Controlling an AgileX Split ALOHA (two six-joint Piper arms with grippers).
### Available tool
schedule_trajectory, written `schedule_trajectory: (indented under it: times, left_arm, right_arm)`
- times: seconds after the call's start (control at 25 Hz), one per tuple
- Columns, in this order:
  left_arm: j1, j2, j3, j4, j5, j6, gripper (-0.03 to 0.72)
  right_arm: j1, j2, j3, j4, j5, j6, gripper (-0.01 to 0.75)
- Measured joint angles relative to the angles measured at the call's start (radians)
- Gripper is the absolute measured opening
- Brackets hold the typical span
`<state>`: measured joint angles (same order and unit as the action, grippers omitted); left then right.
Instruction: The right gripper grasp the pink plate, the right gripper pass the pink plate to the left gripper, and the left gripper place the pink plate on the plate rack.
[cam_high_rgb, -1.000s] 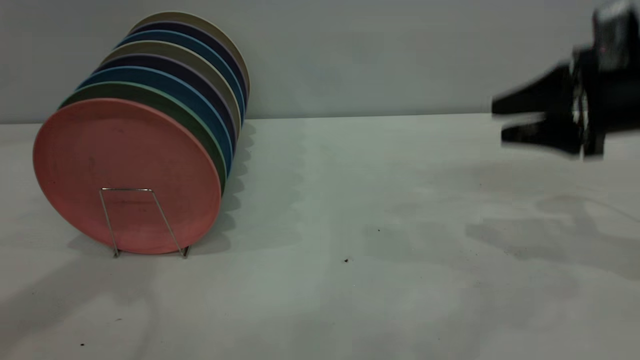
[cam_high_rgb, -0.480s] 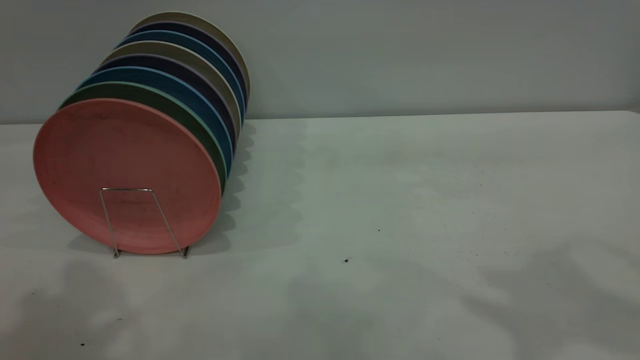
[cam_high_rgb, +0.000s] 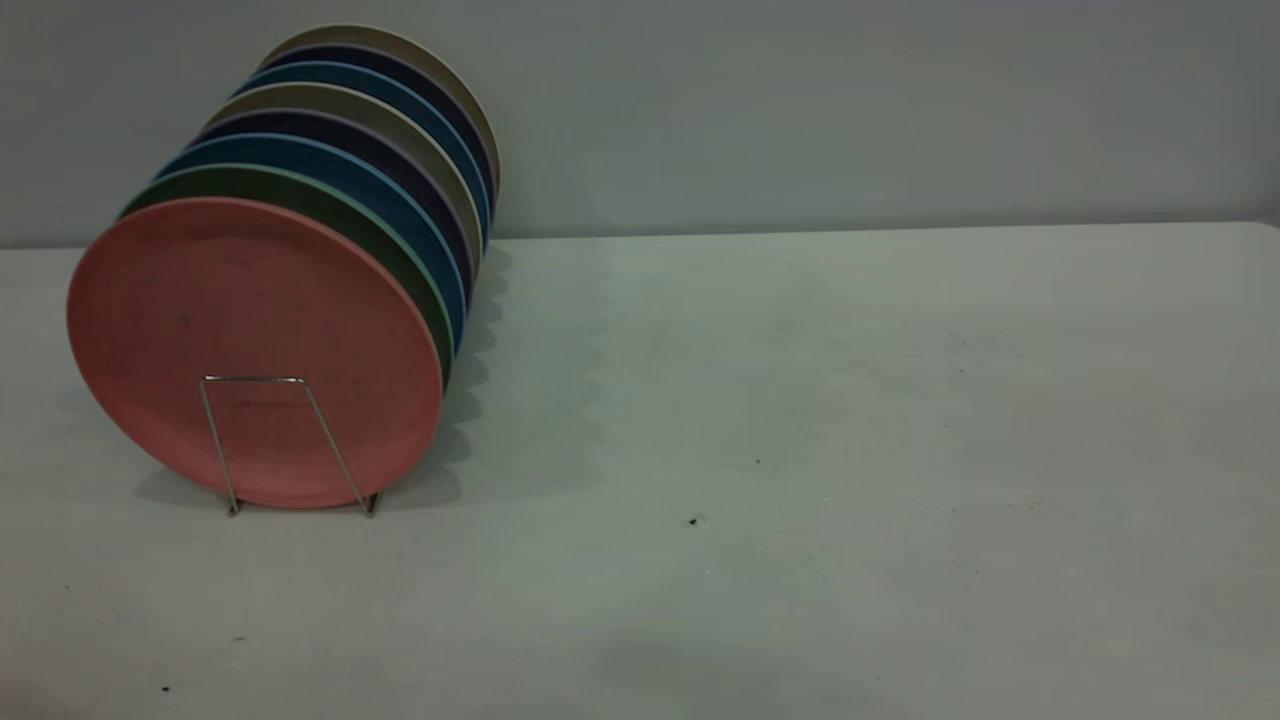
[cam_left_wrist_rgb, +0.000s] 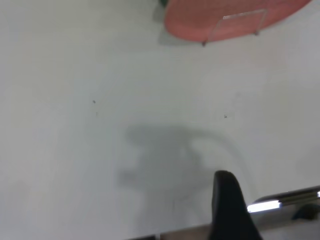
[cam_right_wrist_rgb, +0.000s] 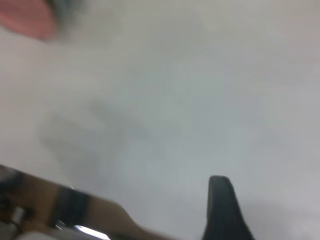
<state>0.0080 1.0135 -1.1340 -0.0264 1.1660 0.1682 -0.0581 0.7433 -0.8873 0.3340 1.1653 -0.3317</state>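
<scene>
The pink plate (cam_high_rgb: 250, 350) stands upright at the front of the plate rack (cam_high_rgb: 290, 440), behind the rack's front wire loop, at the left of the table. It also shows far off in the left wrist view (cam_left_wrist_rgb: 200, 20) with the wire loop (cam_left_wrist_rgb: 240, 17) in front of it, and as a pink blur in the right wrist view (cam_right_wrist_rgb: 25, 17). Neither gripper is in the exterior view. The left gripper (cam_left_wrist_rgb: 227, 205) and the right gripper (cam_right_wrist_rgb: 220, 205) each show only as one black part above bare table, far from the plate and holding nothing that I can see.
Behind the pink plate stand a green plate (cam_high_rgb: 330, 205), a blue plate (cam_high_rgb: 390, 190) and several more dark and beige plates in the same row. The white table (cam_high_rgb: 800, 450) stretches to the right, with a few dark specks. A grey wall stands behind.
The right gripper, at the exterior view's right edge a second ago, has gone out of that view. The arm shadows on the table have faded. The plates have not moved.
</scene>
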Motion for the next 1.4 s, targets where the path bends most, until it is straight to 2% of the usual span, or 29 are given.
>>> schedule_trajectory:
  times: [0.2, 0.36, 0.72, 1.04, 1.2, 1.4]
  left_arm:
    - [0.0, -0.049, 0.001, -0.004, 0.001, -0.062, 0.473]
    - [0.0, -0.102, 0.063, -0.053, 0.001, -0.072, 0.473]
    - [0.0, -0.375, 0.381, -0.082, 0.001, -0.044, 0.473]
    - [0.0, -0.628, 0.584, -0.086, -0.029, -0.036, 0.595]
    - [0.0, -0.694, 0.644, -0.101, -0.036, -0.029, 0.6]
    - [0.0, -0.729, 0.647, -0.058, -0.039, -0.011, 0.566]
  right_arm:
    - [0.0, -0.155, 0.273, -0.126, -0.038, 0.09, 0.493]
    - [0.007, -0.238, 0.398, -0.205, -0.052, 0.135, 0.493]
    - [0.15, -0.302, 0.415, -0.31, -0.05, 0.263, 0.493]
    - [0.158, -0.363, 0.415, -0.306, -0.048, 0.272, 0.493]
    - [0.158, -0.368, 0.415, -0.302, -0.048, 0.272, 0.493]
    - [0.158, -0.368, 0.415, -0.301, -0.048, 0.272, 0.493]
